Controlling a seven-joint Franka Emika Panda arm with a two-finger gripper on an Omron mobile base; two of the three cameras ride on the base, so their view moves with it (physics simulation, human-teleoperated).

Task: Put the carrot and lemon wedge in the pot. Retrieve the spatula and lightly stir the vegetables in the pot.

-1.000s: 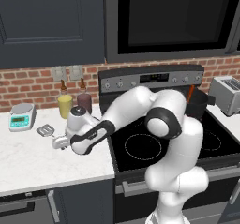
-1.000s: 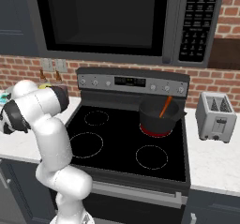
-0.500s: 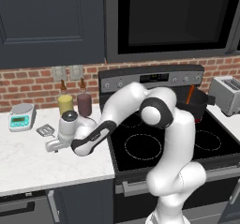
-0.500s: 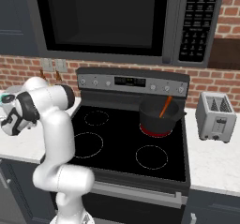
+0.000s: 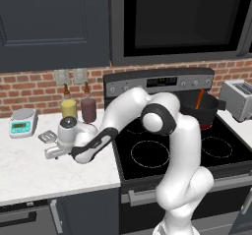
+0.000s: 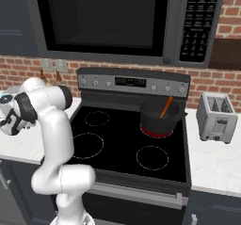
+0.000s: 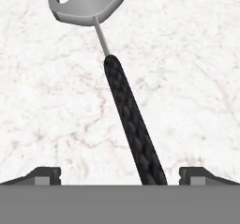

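White marble counter (image 5: 29, 175) left of the stove (image 5: 162, 153) is where the work goes on, under dark cabinets and a brick wall. On the stove's back right burner sits the pot (image 6: 159, 116), black with red at its base, and an orange carrot (image 6: 165, 107) leans up out of it. Whether the lemon wedge lies inside cannot be told from these views. Well left of the stove, the arm bends low over the counter, its gripper (image 7: 120, 174) hanging just above the spatula (image 7: 112, 73). The tool lies flat on the marble, its slotted silver head (image 5: 47, 136) pointing toward the scale (image 5: 22, 122) and two bottles (image 5: 78, 108) at the wall. Both fingertips (image 7: 44, 175) stand spread wide on either side of the black handle (image 7: 133, 134), touching nothing. Judged from this, loading the pot is at least partly done and fetching the spatula is the step in hand. Next comes a short drop, a squeeze across the handle, then a lift toward the pot.
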